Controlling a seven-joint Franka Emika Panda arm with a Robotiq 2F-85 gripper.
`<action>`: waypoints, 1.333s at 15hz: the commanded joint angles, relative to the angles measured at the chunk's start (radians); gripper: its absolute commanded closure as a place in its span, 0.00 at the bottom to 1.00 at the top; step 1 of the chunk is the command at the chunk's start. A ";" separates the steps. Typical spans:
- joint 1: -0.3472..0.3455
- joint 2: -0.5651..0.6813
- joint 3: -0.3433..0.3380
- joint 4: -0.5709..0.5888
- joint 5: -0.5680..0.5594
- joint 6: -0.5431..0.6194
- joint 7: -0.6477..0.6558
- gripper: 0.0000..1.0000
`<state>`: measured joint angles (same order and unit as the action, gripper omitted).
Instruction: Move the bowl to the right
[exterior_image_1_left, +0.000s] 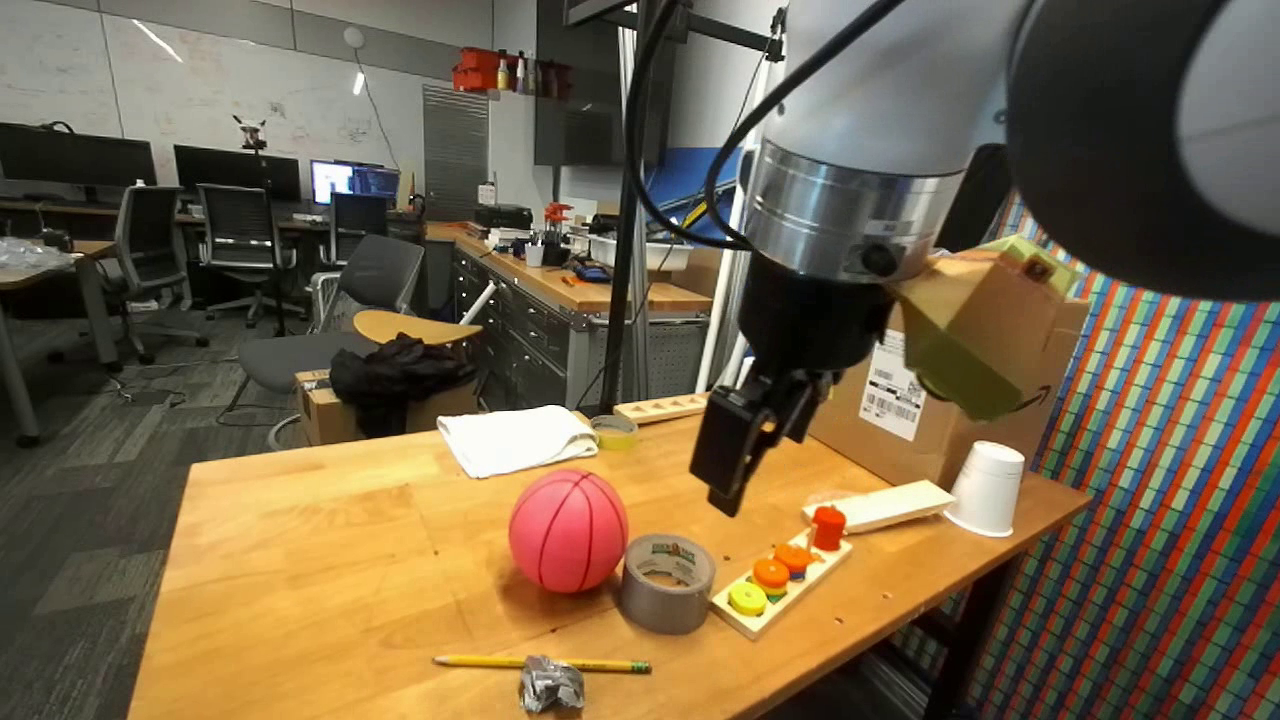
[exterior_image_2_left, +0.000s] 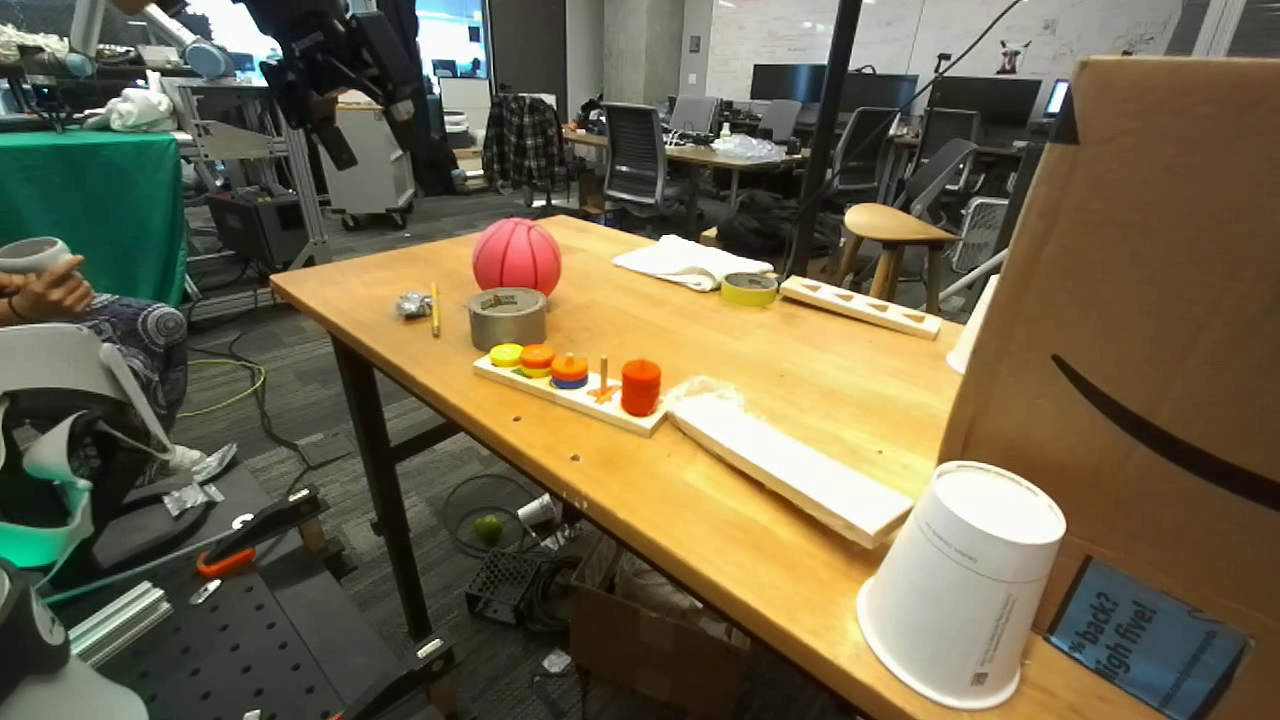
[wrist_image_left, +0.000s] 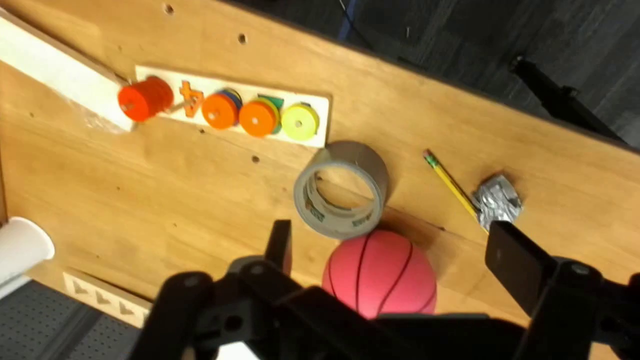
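Observation:
The ball is pinkish-red with thin dark curved lines, resting on the wooden table. It also shows in an exterior view (exterior_image_2_left: 517, 258) and in the wrist view (wrist_image_left: 380, 275), where the gripper body hides its lower part. My gripper (wrist_image_left: 392, 250) is open, its two fingers wide apart with nothing between them. In both exterior views the gripper (exterior_image_1_left: 760, 460) (exterior_image_2_left: 368, 130) hangs in the air above the table level, apart from the ball. In the wrist view the ball appears between the fingers, lower down on the table.
A grey tape roll (exterior_image_1_left: 655, 610) stands right beside the ball; I cannot tell if they touch. A peg board with coloured discs (exterior_image_2_left: 570, 385), a pencil (exterior_image_1_left: 490, 661) and crumpled foil (wrist_image_left: 499, 200) lie nearby. A white cloth (exterior_image_1_left: 515, 440), cardboard box (exterior_image_1_left: 930, 420) and white cup (exterior_image_2_left: 965, 590) are also here.

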<state>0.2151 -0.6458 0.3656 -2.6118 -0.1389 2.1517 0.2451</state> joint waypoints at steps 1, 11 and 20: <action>0.001 0.178 -0.003 0.106 0.002 0.173 -0.016 0.00; 0.093 0.647 0.000 0.410 -0.007 0.501 -0.309 0.00; 0.037 0.891 0.054 0.593 0.075 0.474 -0.891 0.00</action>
<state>0.3119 0.1741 0.3680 -2.0959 -0.1070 2.6411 -0.4521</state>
